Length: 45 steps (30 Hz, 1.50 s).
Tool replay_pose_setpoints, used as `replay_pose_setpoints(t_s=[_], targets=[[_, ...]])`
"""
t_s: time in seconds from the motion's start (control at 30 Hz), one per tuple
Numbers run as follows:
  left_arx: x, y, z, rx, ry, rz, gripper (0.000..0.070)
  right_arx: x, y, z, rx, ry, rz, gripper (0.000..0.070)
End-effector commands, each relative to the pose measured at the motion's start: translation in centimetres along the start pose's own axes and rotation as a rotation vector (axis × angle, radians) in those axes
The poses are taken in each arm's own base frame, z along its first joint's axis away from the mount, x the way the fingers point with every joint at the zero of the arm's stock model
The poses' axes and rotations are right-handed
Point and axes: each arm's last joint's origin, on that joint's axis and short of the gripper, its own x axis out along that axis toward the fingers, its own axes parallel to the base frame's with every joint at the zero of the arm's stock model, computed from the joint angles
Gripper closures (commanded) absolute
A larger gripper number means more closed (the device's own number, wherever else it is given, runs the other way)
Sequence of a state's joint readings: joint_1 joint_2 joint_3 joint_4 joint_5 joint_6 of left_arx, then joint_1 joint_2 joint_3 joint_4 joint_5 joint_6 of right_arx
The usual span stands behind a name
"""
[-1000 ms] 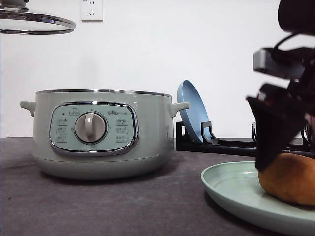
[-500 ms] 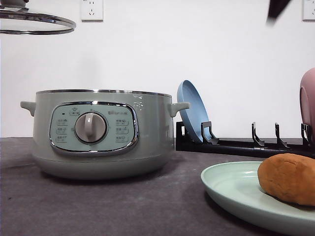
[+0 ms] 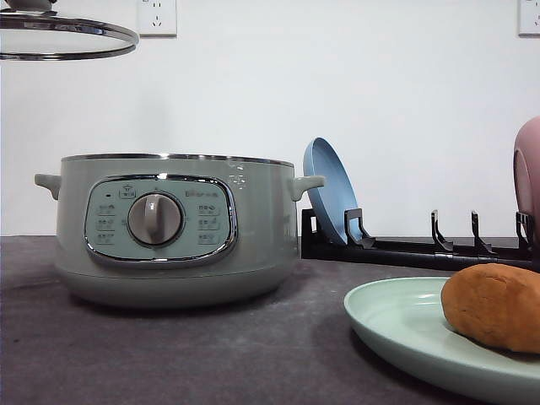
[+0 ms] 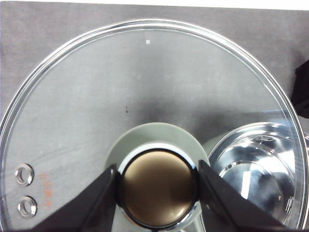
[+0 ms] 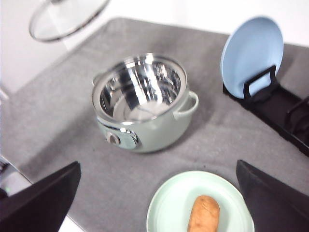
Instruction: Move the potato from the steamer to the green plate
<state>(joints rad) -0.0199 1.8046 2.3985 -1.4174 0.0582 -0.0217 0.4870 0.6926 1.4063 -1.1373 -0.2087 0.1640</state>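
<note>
Lying now on the green plate (image 5: 166,205), the potato (image 5: 203,214), resting free near the plate's middle and touched by nothing. Gone from the front view since a second ago, the dark right gripper (image 5: 159,191) that was down over the potato; looking down now from well above, jaws spread wide with the plate between them. Meaning, by judgement, the transfer done and the lid still to go back over the steamer. Running with its long axis roughly along the line from the plate's rim nearest the bench's front edge toward the steamer (image 5: 142,104), the potato, lying flat. Standing open and empty further back, the steamer. Hanging above the bench's left side, the glass lid (image 4: 145,96), its knob (image 4: 158,188) pinched by the left gripper (image 4: 158,191).
</note>
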Motion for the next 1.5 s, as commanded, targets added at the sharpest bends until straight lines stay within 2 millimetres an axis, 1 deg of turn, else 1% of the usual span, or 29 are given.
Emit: replay_pose_setpoints(t_s=[0.0, 0.1, 0.2, 0.4, 0.6, 0.7, 0.83, 1.13, 1.33, 1.47], targets=[[-0.8, -0.4, 0.1, -0.007, -0.009, -0.014, 0.0696, -0.3, 0.2, 0.3, 0.014, -0.024, 0.010, 0.0046], [-0.8, -1.2, 0.0, 0.006, -0.007, -0.030, 0.0696, -0.5, 0.2, 0.4, 0.021, -0.039, 0.013, 0.0047], [-0.7, -2.3, -0.1, 0.029, -0.004, -0.056, 0.0696, -0.4, 0.2, 0.7, 0.015, -0.066, 0.018, 0.0047], [-0.3, -5.4, -0.5, 0.102, 0.022, -0.122, 0.0696, -0.5, 0.4, 1.3, 0.002, -0.131, 0.030, 0.0047], [0.6, -8.9, -1.6, 0.188, 0.078, -0.190, 0.0696, -0.5, 0.4, 1.5, -0.001, -0.145, 0.032, 0.0047], [0.8, -10.4, -2.1, 0.228, 0.094, -0.218, 0.0696, -0.5, 0.4, 1.5, -0.002, -0.145, 0.032, 0.0047], [0.7, -11.8, -2.4, 0.265, 0.089, -0.248, 0.0696, -0.5, 0.4, 1.5, -0.002, -0.144, 0.032, 0.0047], [0.5, -13.1, -2.8, 0.298, 0.090, -0.277, 0.0696, -0.5, 0.4, 1.5, -0.004, -0.144, 0.032, 0.0047], [0.5, -13.3, -2.9, 0.309, 0.092, -0.282, 0.0696, -0.5, 0.4, 1.5, -0.003, -0.144, 0.032, 0.0047], [0.8, -13.4, -3.1, 0.310, 0.110, -0.278, 0.0696, -0.5, 0.4, 1.4, -0.003, -0.143, 0.032, 0.0047]])
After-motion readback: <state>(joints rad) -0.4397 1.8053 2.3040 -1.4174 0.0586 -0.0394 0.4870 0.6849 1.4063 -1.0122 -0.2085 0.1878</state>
